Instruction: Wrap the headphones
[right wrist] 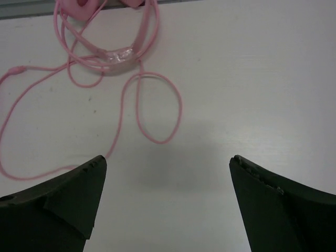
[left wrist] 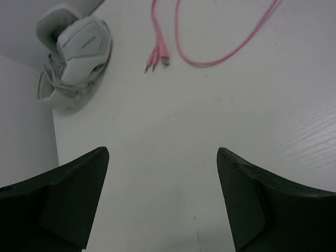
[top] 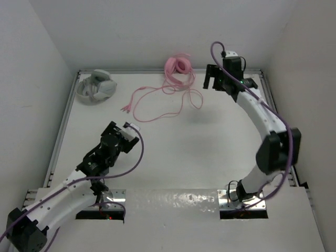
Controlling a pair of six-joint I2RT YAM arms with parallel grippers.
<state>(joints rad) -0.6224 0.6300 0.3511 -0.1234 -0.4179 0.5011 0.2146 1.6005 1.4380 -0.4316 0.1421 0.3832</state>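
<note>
The pink headphones (top: 177, 68) lie at the back edge of the table, against the wall. Their thin pink cable (top: 157, 102) sprawls in loose loops in front of them and ends in plugs (top: 125, 109). My left gripper (top: 131, 128) hovers open just short of the plugs (left wrist: 157, 55), with nothing between its fingers (left wrist: 84, 184). My right gripper (top: 212, 79) is open to the right of the headphones and points at them. In the right wrist view the headband (right wrist: 142, 37) and a cable loop (right wrist: 157, 139) lie ahead of the empty right gripper (right wrist: 168, 157).
Grey-white headphones (top: 96, 87) rest in the back left corner, seen also in the left wrist view (left wrist: 73, 58). Walls close the table (top: 210, 157) in on the left, back and right. A metal rail (top: 59, 136) runs along the left edge.
</note>
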